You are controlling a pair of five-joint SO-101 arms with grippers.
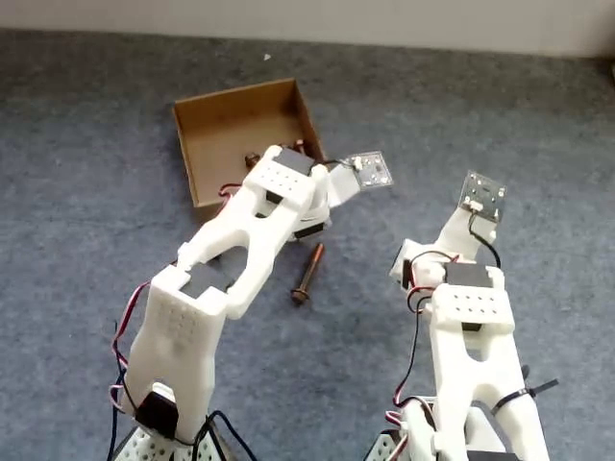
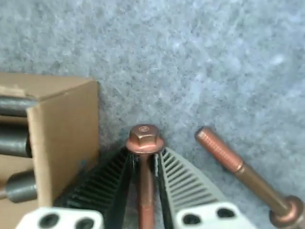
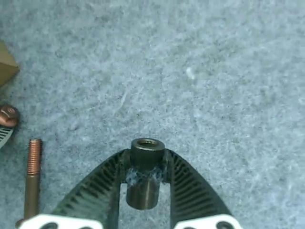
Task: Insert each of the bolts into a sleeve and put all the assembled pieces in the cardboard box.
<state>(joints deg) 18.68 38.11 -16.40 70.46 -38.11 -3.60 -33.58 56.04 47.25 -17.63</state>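
Observation:
My left gripper is shut on a copper bolt, head pointing away, just beside the near corner of the cardboard box. Dark sleeves lie inside the box. A second copper bolt lies loose on the carpet close by, also seen as the loose bolt between the two arms. My right gripper is shut on a dark threaded sleeve, open end facing away, above bare carpet. The loose bolt lies to its side.
The cardboard box sits at the back left on grey carpet, with the left arm stretched to its near right corner. The right arm stands at the right. Open carpet lies beyond both grippers.

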